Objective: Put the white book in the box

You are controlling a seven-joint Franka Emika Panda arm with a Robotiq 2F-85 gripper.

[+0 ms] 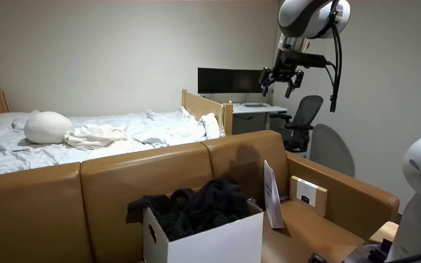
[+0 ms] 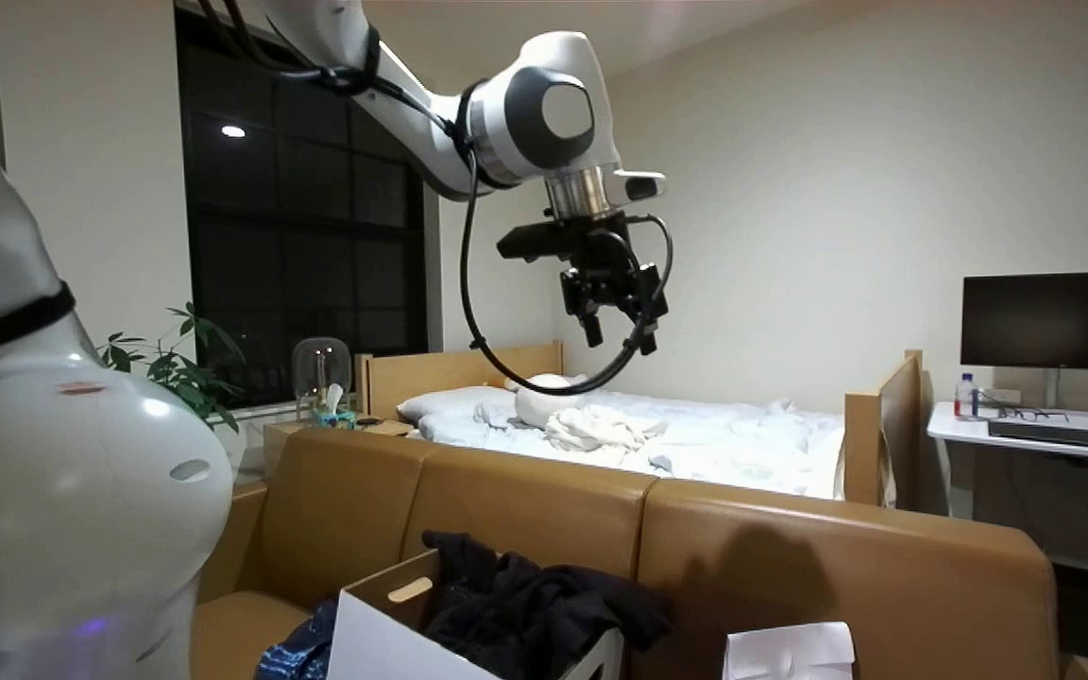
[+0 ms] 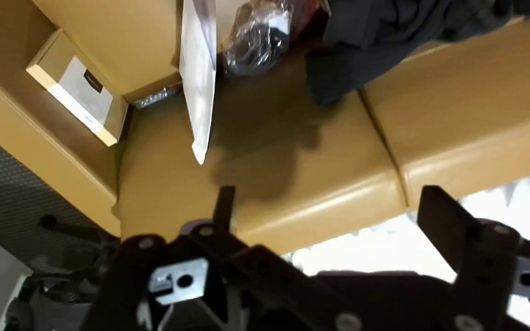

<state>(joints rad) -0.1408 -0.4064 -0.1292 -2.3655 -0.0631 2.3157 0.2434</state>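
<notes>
In an exterior view, a sofa (image 1: 144,173) is occupying the lower frame; a labelled package (image 1: 308,196) is standing at lower right.

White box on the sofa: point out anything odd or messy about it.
Dark cloth is heaped above the rim of the white box, with part of it hanging out over the edge, so the box looks overfilled.
</notes>
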